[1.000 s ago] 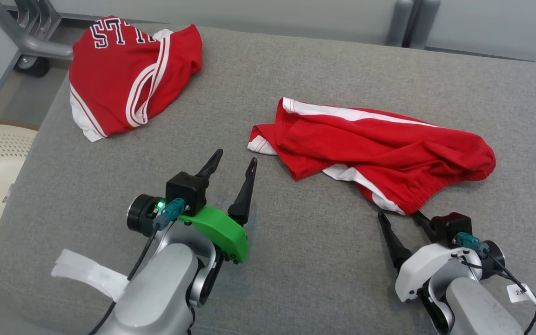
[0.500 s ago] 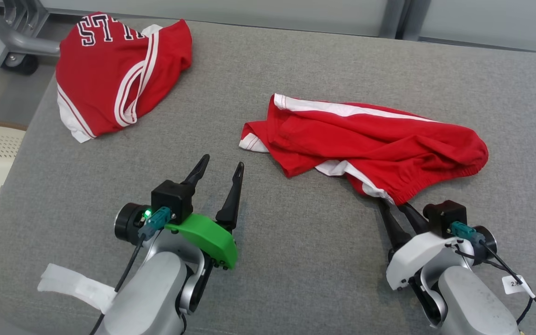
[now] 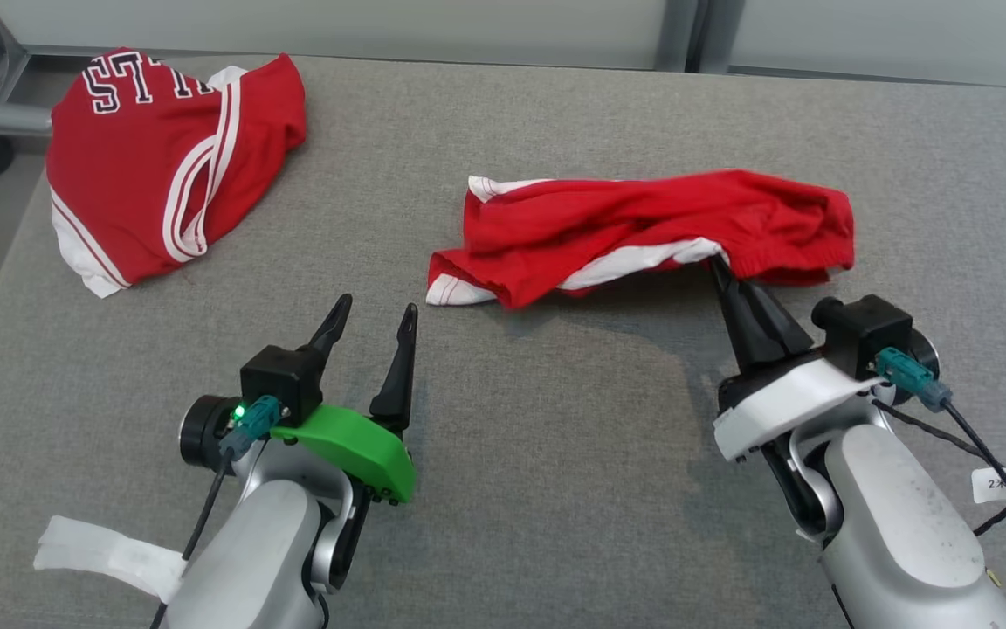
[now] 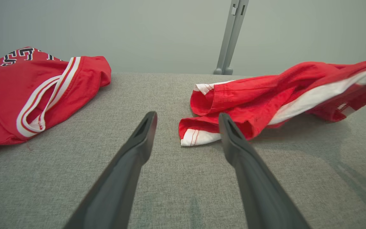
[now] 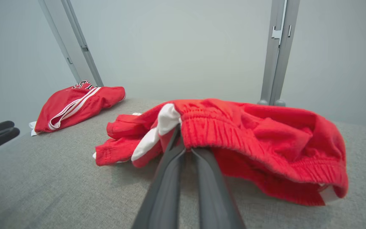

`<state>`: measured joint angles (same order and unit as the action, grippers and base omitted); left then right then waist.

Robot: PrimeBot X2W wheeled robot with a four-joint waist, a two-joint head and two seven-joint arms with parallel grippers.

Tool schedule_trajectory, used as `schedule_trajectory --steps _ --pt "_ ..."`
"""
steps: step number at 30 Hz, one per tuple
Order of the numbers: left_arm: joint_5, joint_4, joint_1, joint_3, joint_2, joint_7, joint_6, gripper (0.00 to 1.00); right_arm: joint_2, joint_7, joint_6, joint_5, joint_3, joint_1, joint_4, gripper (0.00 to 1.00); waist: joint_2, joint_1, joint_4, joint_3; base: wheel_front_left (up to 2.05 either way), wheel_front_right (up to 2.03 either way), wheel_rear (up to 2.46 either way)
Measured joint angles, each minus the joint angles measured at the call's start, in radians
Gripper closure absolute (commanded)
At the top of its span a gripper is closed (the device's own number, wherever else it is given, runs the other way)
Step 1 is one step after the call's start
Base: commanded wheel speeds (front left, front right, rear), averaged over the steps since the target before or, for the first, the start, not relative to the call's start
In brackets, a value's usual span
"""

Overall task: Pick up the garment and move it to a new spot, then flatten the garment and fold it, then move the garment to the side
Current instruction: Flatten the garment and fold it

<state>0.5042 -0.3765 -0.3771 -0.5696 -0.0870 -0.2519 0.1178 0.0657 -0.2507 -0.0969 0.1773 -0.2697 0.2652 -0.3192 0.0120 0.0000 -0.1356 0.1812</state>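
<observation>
One step of several is barely begun, as I judge it. Nearest, the left gripper [image 3: 378,306] hovers over the grey padded surface [image 3: 555,454] with its jaws spread wide and nothing between them. The right gripper [image 3: 720,264] has its jaws pinched together on the elastic waistband of the red shorts [image 3: 643,223]. In the right wrist view the gathered band and a flap of white trim sit right at the tips. Around that grip the cloth hangs clear of the surface with a shadow beneath it. The leg end, just ahead of the open left jaws and slightly to their right, rests on the surface in a crumpled heap. Farther off, well beyond the left jaws and to their left, a red jersey [image 3: 154,166] with white trim lies bunched, touched by neither gripper.

The pick-up looks secured at one point only, and the shorts are not yet fully off the surface. By my reading, what is left is carrying them to a fresh spot, spreading them flat, folding them and setting them aside. Flattening will likely want the left gripper on the free leg end.
</observation>
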Motion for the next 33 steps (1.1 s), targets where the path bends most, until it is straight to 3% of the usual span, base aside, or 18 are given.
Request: schedule_trajectory --steps 6,13,16,21,33 --pt "0.0 0.007 0.016 0.036 0.001 0.0 0.005 0.0 0.013 -0.001 -0.028 0.018 -0.065 0.007 0.084 1.0 0.0 0.0 0.035 -0.018 0.0 0.0 0.0" --pt "0.0 0.007 0.049 0.04 0.004 0.0 0.005 0.0 0.071 -0.001 -0.028 0.07 -0.027 0.003 0.182 1.0 0.0 0.0 0.076 -0.043 0.0 0.0 0.0" --pt "0.0 -0.009 0.065 0.008 0.007 0.0 0.003 0.0 0.124 -0.002 -0.028 0.067 -0.029 -0.033 0.154 1.0 0.0 0.0 0.09 -0.052 0.0 0.0 0.0" --pt "0.014 -0.051 0.1 -0.079 0.016 0.045 -0.054 0.0 0.181 0.018 -0.028 0.052 -0.068 -0.124 0.095 1.0 0.0 0.0 0.11 -0.06 0.0 0.0 0.0" --pt "0.037 -0.102 0.121 -0.111 0.025 0.085 -0.1 0.0 0.207 0.03 -0.028 0.053 -0.102 -0.155 0.071 1.0 0.0 0.0 0.138 -0.053 0.0 0.0 0.0"
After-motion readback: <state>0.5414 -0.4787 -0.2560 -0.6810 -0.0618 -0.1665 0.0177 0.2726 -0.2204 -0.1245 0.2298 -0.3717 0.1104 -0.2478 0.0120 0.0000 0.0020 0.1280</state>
